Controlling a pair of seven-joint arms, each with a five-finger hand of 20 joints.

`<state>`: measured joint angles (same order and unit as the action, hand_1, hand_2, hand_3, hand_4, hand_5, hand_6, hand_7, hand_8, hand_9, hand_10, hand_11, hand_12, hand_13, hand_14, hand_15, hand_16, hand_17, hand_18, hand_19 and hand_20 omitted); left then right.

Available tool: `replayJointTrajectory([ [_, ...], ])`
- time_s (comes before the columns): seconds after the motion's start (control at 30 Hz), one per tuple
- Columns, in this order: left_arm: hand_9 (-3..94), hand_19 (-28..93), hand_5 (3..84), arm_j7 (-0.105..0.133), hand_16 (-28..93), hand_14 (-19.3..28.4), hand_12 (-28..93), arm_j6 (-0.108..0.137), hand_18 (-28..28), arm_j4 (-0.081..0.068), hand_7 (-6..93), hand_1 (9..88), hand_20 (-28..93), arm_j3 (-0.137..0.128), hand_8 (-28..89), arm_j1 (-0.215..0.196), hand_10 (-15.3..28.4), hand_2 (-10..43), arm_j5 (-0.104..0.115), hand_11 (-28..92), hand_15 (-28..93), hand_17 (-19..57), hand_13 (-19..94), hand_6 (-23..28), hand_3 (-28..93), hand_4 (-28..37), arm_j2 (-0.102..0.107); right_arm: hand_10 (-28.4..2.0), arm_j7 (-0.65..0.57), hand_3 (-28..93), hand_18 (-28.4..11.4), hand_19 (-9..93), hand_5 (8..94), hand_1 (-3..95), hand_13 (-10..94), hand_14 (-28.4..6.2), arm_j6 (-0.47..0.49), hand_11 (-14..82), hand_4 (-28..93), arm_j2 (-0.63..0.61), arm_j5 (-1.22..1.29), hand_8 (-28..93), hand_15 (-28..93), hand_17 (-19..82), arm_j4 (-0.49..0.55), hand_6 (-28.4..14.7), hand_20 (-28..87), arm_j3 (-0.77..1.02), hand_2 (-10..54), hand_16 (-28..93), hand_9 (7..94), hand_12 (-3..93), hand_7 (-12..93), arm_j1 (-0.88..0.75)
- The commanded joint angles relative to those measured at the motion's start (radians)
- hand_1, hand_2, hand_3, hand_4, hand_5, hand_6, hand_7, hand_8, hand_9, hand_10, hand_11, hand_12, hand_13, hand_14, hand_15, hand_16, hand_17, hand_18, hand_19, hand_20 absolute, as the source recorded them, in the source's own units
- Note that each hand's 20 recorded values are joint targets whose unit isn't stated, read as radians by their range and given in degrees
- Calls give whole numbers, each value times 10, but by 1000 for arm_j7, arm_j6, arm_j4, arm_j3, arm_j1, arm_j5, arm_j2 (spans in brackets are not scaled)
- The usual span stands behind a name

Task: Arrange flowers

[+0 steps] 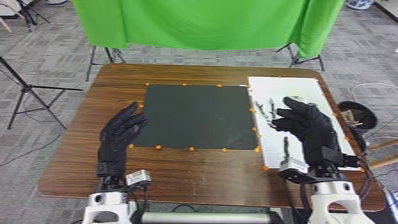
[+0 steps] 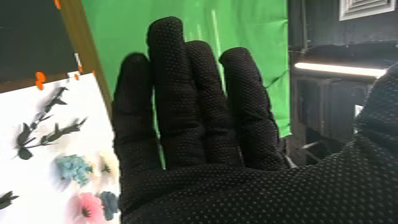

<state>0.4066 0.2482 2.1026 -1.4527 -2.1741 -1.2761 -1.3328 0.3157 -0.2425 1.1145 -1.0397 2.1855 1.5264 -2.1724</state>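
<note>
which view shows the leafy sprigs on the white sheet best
The right wrist view: the sprigs lie nearer the camera there, with separate leaves and stems visible. The head view shows them as small, thin dark shapes on the sheet, beside the right hand.

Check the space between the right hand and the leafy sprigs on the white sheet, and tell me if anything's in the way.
Nothing visible is in the way. The right hand is raised over the white sheet, and the leafy sprigs lie on it with no other thing seen between.
</note>
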Motion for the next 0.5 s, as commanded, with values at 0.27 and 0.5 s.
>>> replayJointTrajectory([
  [0.27,459,123,403,0,-17,163,93,2,137,-15,181,343,224,-37,-101,-52,121,-95,12,201,285,92,400,2,679,-221,-3,-131,-21,742,-163,378,527,150,582,-117,-38,124,-283,0,-31,-123,260,263,14,7,426,-12,-95,249,621,175,211,-3],
  [0.5,457,107,405,1,-19,163,92,-7,151,-15,177,335,204,-38,-100,-54,123,-95,11,195,277,103,402,2,678,-222,14,-135,-29,743,-158,255,522,146,544,-124,-56,115,-283,-16,-38,-120,168,287,17,5,389,33,-95,271,606,173,204,-37],
])
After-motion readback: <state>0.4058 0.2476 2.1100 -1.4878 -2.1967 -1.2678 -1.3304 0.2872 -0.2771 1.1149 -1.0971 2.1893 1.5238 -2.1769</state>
